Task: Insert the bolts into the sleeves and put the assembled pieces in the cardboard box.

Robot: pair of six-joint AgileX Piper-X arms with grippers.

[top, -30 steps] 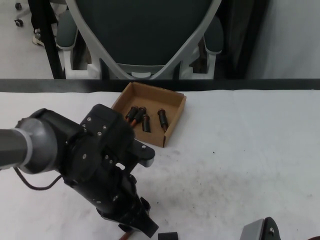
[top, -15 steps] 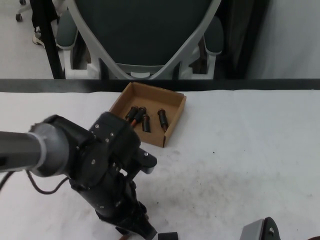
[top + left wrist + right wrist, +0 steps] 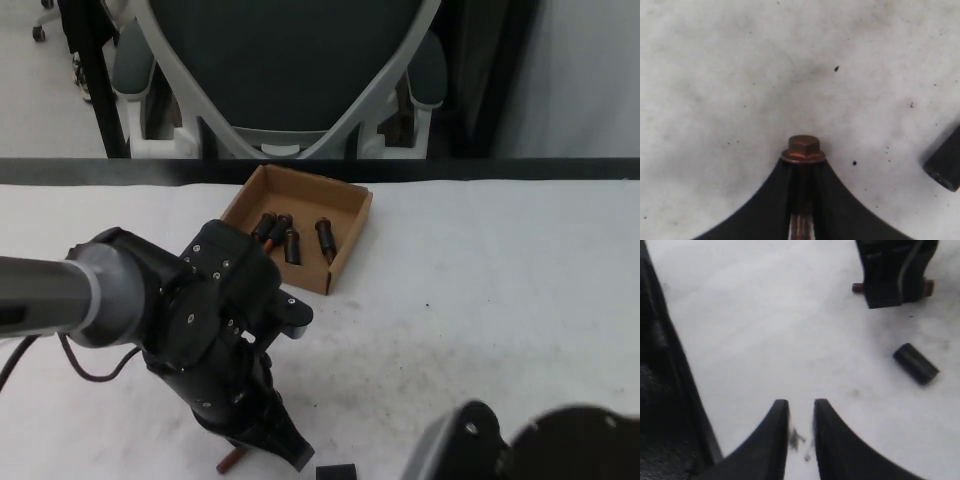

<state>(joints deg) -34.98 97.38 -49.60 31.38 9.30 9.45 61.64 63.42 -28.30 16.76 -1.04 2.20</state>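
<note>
Nudged over a little since a second ago, and now showing a coppery bit of the bolt near the bottom edge of the high view, left of centre. Also new in the lower right corner: dark bulk of an arm, swung into frame.

Clamped between the fingers of the left gripper, hex head just past the tips, shank running back between them. Held low over the white bench; touching it or not, can't tell.

Just right of that gripper, at the very bottom edge of the high view: loose black sleeve, lying flat. Near the bolt but apart from it. Sits off to one side of the bolt's long axis rather than ahead of the head, so nowhere near lined up for mating yet.

Right gripper: only a slim gap between the fingers, nothing in it, well apart from the sleeve. Left one clearly nearer, but busy with the bolt, so guessing the sleeve pickup falls to the right.

Higher up, a bit left of centre: cardboard box with four assembled pieces already inside.
</note>
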